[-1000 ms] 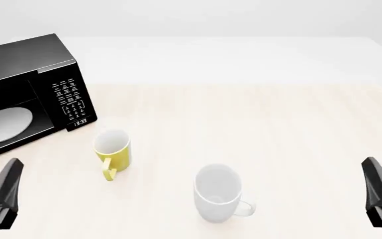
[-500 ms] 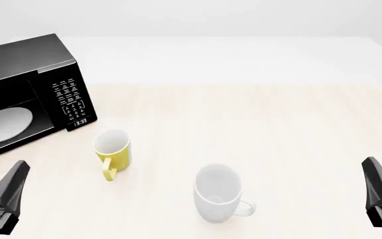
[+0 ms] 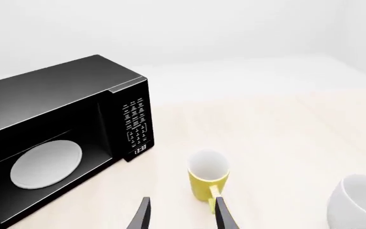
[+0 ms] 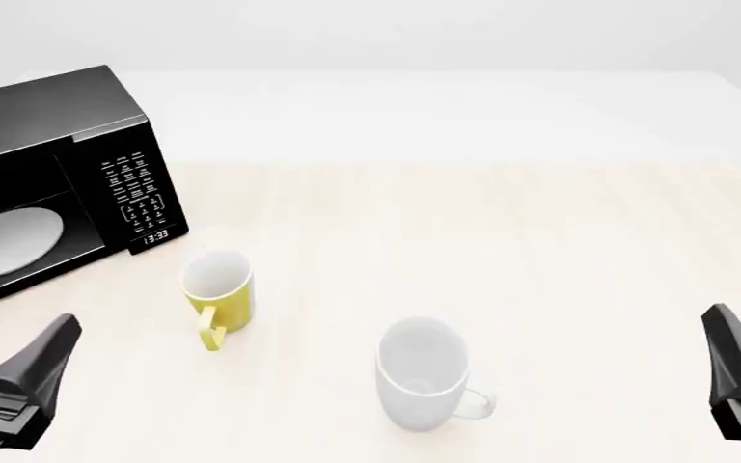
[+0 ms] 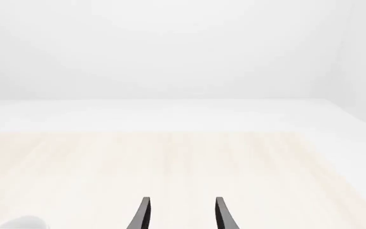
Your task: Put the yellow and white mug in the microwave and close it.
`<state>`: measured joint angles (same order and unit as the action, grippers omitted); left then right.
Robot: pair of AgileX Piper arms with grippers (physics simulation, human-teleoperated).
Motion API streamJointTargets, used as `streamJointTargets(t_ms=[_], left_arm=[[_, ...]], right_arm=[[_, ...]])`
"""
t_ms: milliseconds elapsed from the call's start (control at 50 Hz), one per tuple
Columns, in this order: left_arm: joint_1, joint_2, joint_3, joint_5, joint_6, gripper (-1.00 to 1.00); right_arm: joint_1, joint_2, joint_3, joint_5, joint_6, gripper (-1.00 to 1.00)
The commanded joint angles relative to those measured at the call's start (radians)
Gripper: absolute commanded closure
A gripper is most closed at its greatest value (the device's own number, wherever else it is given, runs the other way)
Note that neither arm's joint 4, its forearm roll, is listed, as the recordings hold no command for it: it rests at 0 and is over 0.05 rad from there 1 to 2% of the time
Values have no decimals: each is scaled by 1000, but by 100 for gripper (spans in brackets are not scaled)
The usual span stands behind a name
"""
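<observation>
Standing upright on the pale wooden table [image 4: 538,251], the yellow mug [image 4: 220,292] has its white inside open to the ceiling and its handle turned toward the arms' side of the table. It sits just in front of the microwave [image 4: 55,174], below the keypad corner and clear of it. The microwave's front faces the near right, with the white turntable plate [image 4: 4,241] showing inside. A larger white mug [image 4: 425,374] stands nearer and to the right, well apart from the yellow one. The left gripper [image 3: 181,214] hangs near the yellow mug, fingers spread and empty, one fingertip lined up with the handle. The right gripper [image 5: 181,214] is also spread wide, holding nothing.
</observation>
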<state>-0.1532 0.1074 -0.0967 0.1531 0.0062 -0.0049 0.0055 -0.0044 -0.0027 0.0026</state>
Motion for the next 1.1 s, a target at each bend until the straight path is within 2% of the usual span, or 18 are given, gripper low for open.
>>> streamJointTargets(t_ms=[20,60,500,540,720,860,1100], left_arm=[[-15,217,-3,-110,-76,-100],[-22,217,3,-132,-47,-100],[-37,508,-45,-293,-115,-100],[-45,558,-46,-311,-141,-100],[-60,601,-22,-350,-140,-100],[-52,666,-3,-389,-164,-100],[-87,715,4,-425,-184,-100]], right_arm=[[0,0,0,0,0,-100],[0,0,0,0,0,-100],[0,0,0,0,0,-100],[0,0,0,0,0,-100],[0,0,0,0,0,-100],[0,0,0,0,0,-100],[0,0,0,0,0,-100]])
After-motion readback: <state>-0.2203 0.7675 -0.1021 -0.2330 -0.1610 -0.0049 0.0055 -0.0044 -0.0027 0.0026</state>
